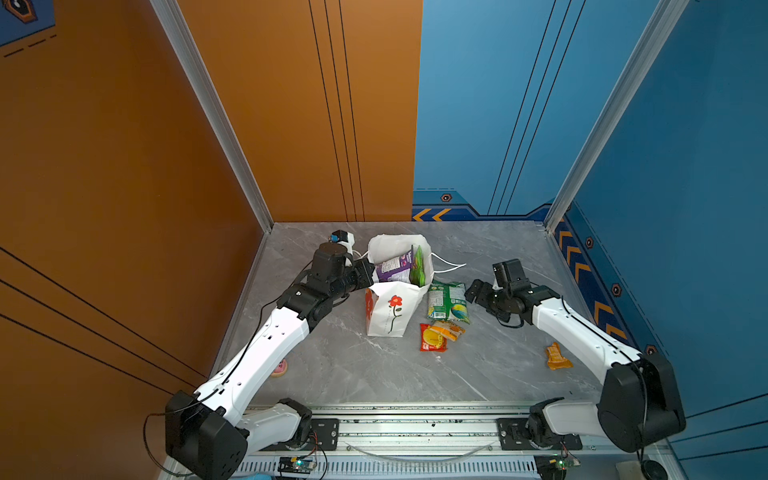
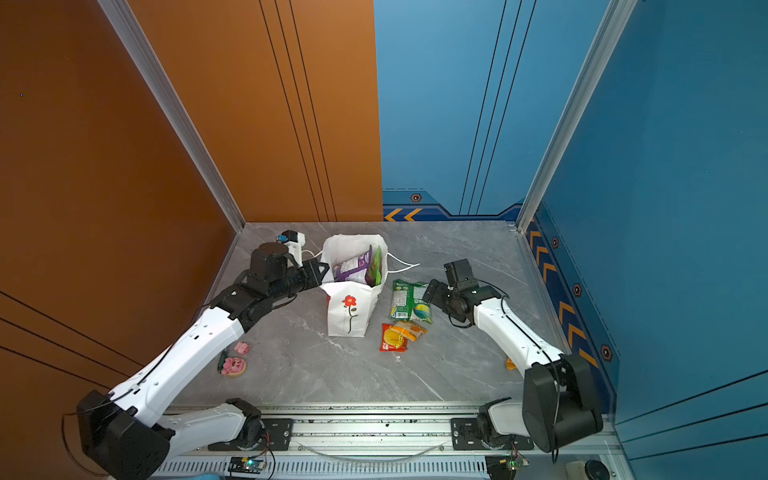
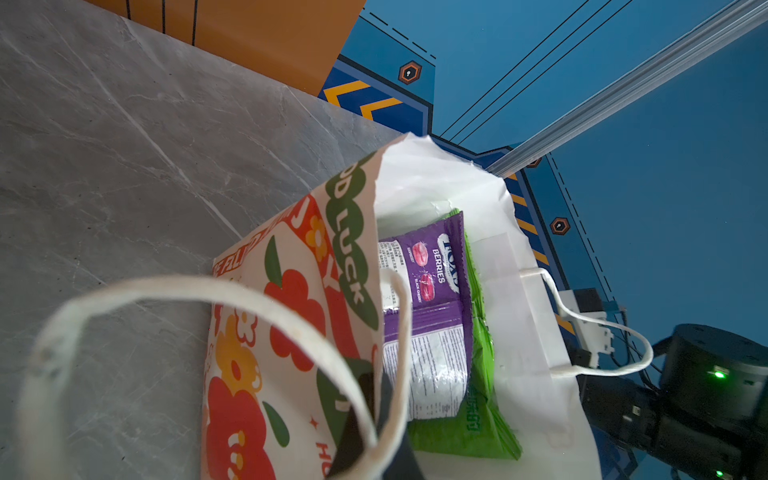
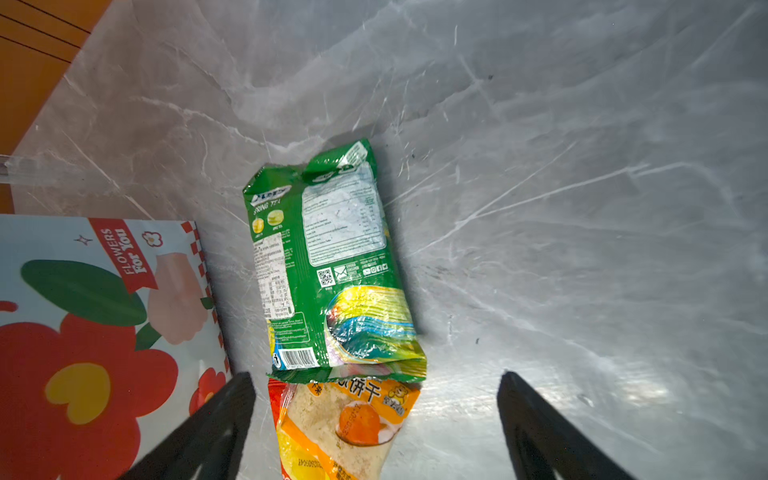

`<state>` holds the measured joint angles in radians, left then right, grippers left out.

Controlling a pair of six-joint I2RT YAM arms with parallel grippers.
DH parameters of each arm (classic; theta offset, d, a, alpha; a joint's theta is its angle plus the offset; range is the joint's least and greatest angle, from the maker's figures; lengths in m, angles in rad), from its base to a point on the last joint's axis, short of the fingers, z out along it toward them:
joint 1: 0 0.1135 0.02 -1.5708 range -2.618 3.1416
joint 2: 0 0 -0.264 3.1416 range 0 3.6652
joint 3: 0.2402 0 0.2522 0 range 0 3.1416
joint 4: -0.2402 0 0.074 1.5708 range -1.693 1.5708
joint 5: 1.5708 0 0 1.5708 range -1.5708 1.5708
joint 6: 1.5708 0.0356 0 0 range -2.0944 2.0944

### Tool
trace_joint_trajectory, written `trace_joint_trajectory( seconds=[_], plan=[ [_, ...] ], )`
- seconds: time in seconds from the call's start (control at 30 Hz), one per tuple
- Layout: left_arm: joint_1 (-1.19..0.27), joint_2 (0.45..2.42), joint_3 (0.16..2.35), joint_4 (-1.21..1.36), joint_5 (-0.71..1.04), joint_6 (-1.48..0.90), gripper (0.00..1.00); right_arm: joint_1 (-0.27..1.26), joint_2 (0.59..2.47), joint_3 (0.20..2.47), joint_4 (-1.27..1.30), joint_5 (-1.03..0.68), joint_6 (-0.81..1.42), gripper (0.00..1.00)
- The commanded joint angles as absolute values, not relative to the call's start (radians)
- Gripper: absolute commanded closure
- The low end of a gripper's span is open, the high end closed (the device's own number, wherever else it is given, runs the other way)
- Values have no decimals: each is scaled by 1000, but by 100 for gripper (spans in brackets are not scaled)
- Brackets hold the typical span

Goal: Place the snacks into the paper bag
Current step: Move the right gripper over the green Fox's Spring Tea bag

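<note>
The white paper bag, printed with a red flower, stands upright mid-frame on the desk, with a purple packet and a green packet poking from its mouth. The left pincer is clamped on its left rim. The right pincer gapes wide and empty beside the crinkly green-white packet, which lies just right of the bag.

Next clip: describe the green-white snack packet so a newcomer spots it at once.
Find the white paper bag with the red flower, standing on the grey table. Flat just right of it in both top views lies the green-white packet. It is the only green packet outside the bag, larger than the orange-yellow packet and red packet at its near end.
</note>
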<state>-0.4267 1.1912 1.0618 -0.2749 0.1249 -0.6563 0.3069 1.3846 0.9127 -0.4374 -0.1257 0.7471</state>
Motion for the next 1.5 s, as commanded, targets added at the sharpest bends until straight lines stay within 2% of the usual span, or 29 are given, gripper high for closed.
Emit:
trace_joint_trajectory(
  seconds=[0.0, 0.33, 0.6, 0.8, 1.07, 1.17, 1.3, 1.47],
  plan=[
    [-411, 1163, 1049, -199, 151, -656, 100, 344, 1437, 906, -364, -89, 788, 2],
    [-402, 1164, 1043, -153, 168, -659, 100, 458, 1615, 919, -269, -85, 861, 0],
    [-400, 1160, 1042, -153, 166, -661, 100, 541, 1721, 959, -165, -144, 935, 0],
    [-399, 1150, 1042, -160, 160, -660, 100, 574, 1791, 1033, -168, -157, 928, 0],
    [-397, 1140, 1037, -163, 155, -657, 100, 491, 1651, 976, -236, -123, 871, 0],
    [-396, 1141, 1037, -157, 157, -663, 100, 451, 1601, 977, -283, -133, 796, 5],
    [-397, 1142, 1037, -153, 158, -669, 100, 399, 1594, 1022, -376, -107, 691, 6],
    [-396, 1132, 1037, -156, 156, -662, 100, 303, 1658, 1105, -422, -163, 601, 6]
  ],
)
